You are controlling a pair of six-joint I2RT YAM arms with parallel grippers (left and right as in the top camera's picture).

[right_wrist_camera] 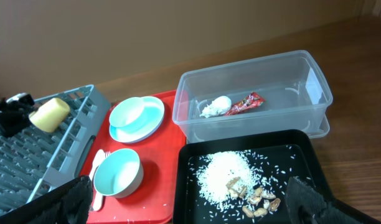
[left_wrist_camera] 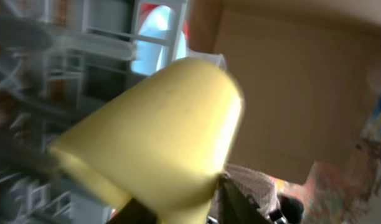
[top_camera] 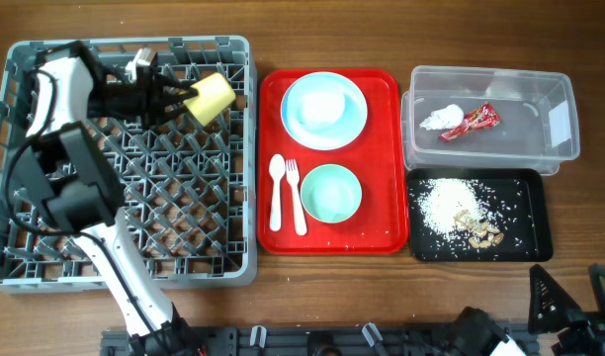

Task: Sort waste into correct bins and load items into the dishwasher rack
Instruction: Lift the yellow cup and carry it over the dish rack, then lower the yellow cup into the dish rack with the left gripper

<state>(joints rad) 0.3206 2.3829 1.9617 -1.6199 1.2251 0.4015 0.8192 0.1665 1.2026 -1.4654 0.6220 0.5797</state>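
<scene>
A yellow cup [top_camera: 212, 97] [left_wrist_camera: 159, 130] [right_wrist_camera: 49, 114] lies tilted on its side over the far right part of the grey dishwasher rack [top_camera: 134, 277]. My left gripper [top_camera: 179, 99] [left_wrist_camera: 184, 211] is at the cup's lower end with the cup between its fingers. The wrist view is blurred, so the grip is unclear. A pale blue bowl [top_camera: 317, 107] sits on a pale blue plate [top_camera: 353, 124], with a mint bowl [top_camera: 331, 193], spoon [top_camera: 276, 193] and fork [top_camera: 296, 198] nearby. My right gripper [top_camera: 574, 307] [right_wrist_camera: 197, 199] is open and empty near the table's front right.
The dishes rest on a flat red tray [top_camera: 382, 229]. A clear tub [top_camera: 490, 74] holds a red wrapper [top_camera: 471, 121] and a white napkin [top_camera: 441, 120]. A black tray [top_camera: 540, 213] holds rice [top_camera: 449, 203] and brown scraps [top_camera: 480, 230].
</scene>
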